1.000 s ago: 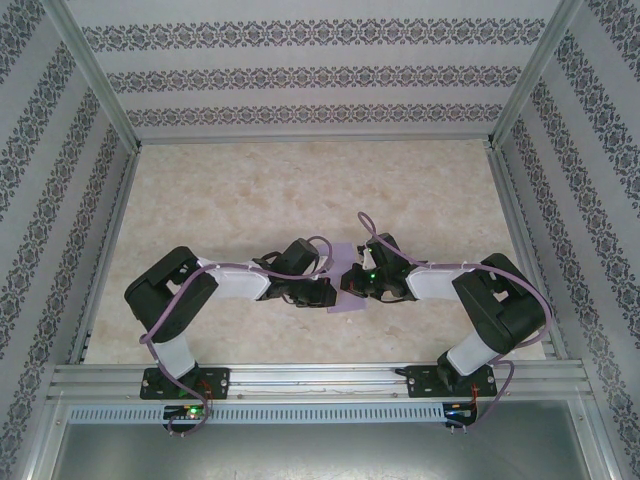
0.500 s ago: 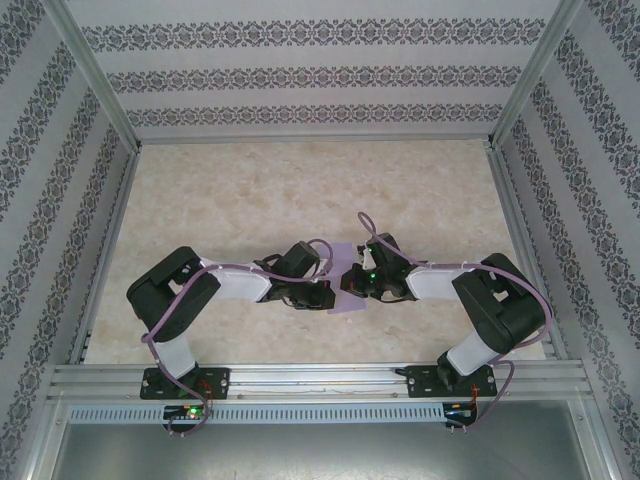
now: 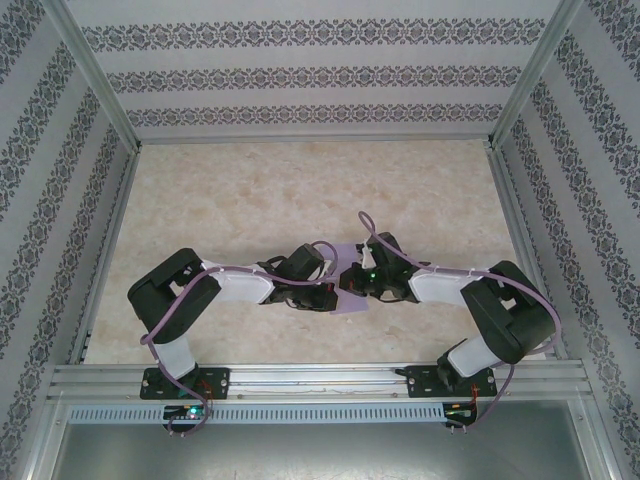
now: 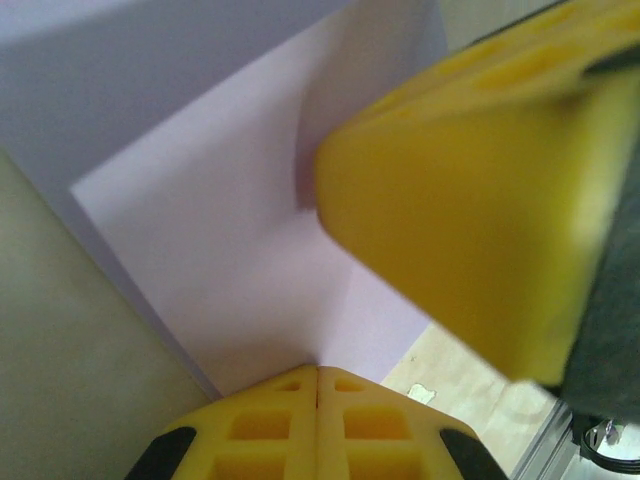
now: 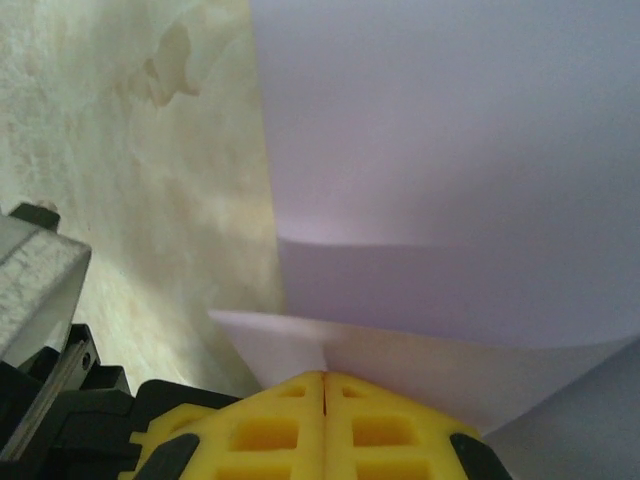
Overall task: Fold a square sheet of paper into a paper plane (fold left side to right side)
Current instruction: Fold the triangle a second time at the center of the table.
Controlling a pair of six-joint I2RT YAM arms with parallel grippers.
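The marbled beige tabletop (image 3: pixel 300 190) takes up most of the top view, closed in by patterned wallpaper walls (image 3: pixel 300 75). A metal rail (image 3: pixel 320 378) runs along its edge at 6 o'clock. From that rail the left arm (image 3: pixel 235 283) bends in toward 3 o'clock and the right arm (image 3: pixel 440 283) bends in toward 9 o'clock. Their wrists nearly meet just on the 6 o'clock side of the tabletop's middle.

The square sheet of paper (image 3: pixel 350 304) sits between the two wrists. It is lavender and mostly hidden under them, with one bit showing at 12 o'clock of the wrists and another at 6 o'clock. In the wrist views it is no longer flat. One layer rises over another, and a soft crease crosses it.

The left pincer (image 4: pixel 317 372) has its yellow tips pressed together, and the sheet's edge runs straight into the seam between them, so it pinches the paper. A blurred yellow pad (image 4: pixel 470 210) sits at 2 o'clock in that view, close over the sheet; whether it touches cannot be told. The right pincer (image 5: pixel 325 378) is likewise pressed together, nipping a pale flap of the sheet where the layers meet.
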